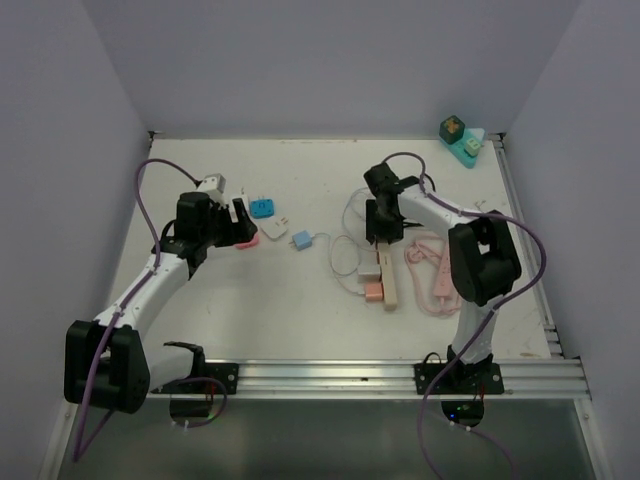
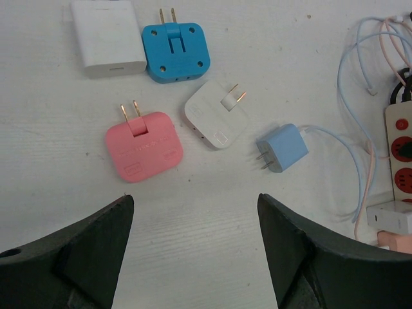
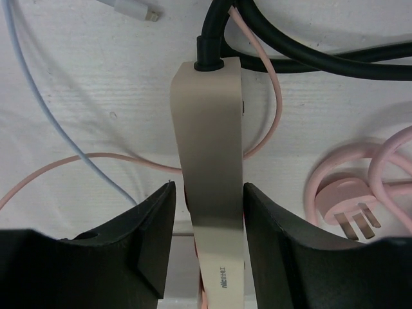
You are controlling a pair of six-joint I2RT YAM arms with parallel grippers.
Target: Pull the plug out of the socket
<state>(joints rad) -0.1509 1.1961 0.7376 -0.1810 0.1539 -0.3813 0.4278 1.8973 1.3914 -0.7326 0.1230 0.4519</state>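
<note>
A beige power strip (image 3: 209, 129) lies between my right gripper's fingers, a black cable (image 3: 309, 58) leaving its far end. My right gripper (image 3: 209, 187) is closing around the strip; the right finger touches it and the left sits at a hair's gap. In the top view the right gripper (image 1: 383, 235) is at the strip's far end (image 1: 391, 285). A white plug (image 2: 389, 219) and a pink plug (image 2: 398, 242) sit in the strip's near end. My left gripper (image 2: 195, 196) is open and empty above bare table, near a pink adapter (image 2: 143, 145).
Loose adapters lie by the left gripper: blue (image 2: 175, 55), white (image 2: 214, 119), a white charger block (image 2: 106, 38) and a light blue charger (image 2: 283, 148) with its cable. A pink power strip (image 1: 435, 275) and its pink plug (image 3: 347, 206) lie right of the beige strip. Teal items (image 1: 460, 140) sit back right.
</note>
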